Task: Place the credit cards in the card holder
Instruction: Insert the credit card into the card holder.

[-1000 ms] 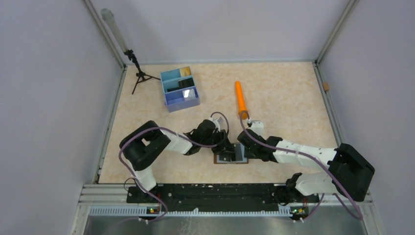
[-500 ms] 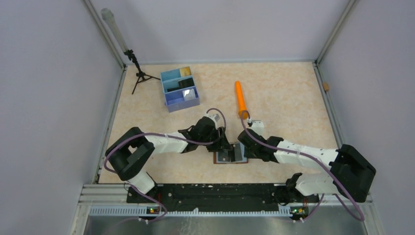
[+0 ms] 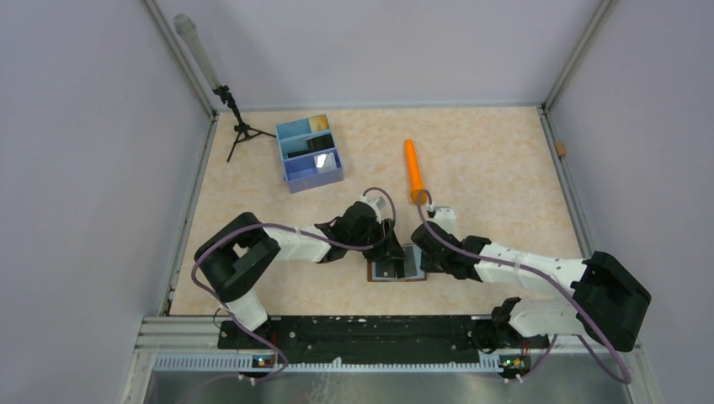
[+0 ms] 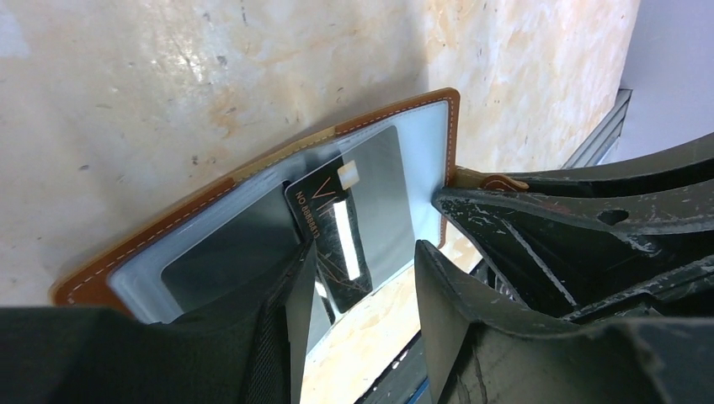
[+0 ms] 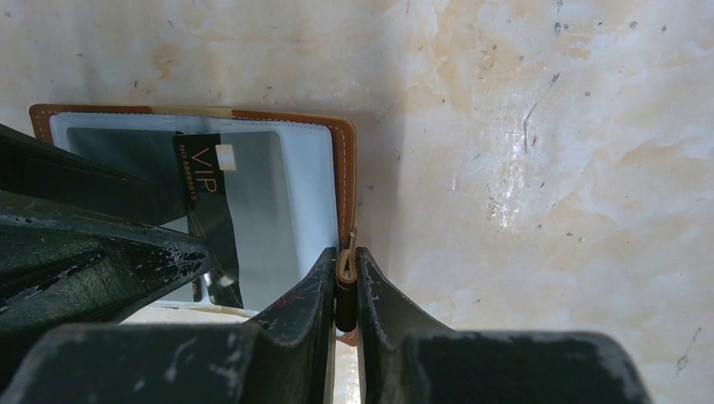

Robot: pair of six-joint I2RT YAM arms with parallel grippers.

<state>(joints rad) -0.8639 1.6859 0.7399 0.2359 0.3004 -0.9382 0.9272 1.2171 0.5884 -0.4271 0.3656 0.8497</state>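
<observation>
wallet [image 3: 376,273]: lies open and flat on the table [image 3: 488,160], lining up, near the front edge between the two grippers
wallet axis: long side runs left to right in the top view, slightly skewed
black card [image 4: 333,240]: lies on the wallet's clear pocket, face up, with one end over the pocket and the other near the wallet's edge
card axis: long side lies across the wallet's long side, a little tilted; the end printed "VIP" points away from the left gripper
left gripper [image 4: 364,252]: jaws spread, one finger on either side of the card's plain end; I cannot tell if they touch it
right gripper [image 5: 345,257]: fingers pinched tight on the wallet's snap tab at its right edge
tray [image 3: 290,168]: blue, three compartments, far left, well away from the wallet
cards in tray: three show, one per compartment: gold card [image 3: 321,123] farthest, second black card [image 3: 317,141] in the middle, pale card [image 3: 323,162] nearest
card count: four in view
wallet count: one
orange stick [image 3: 413,171]: one, lying flat, long axis running far to near, beyond the right gripper
tripod [image 3: 238,126]: one, small, black, far left corner
</observation>
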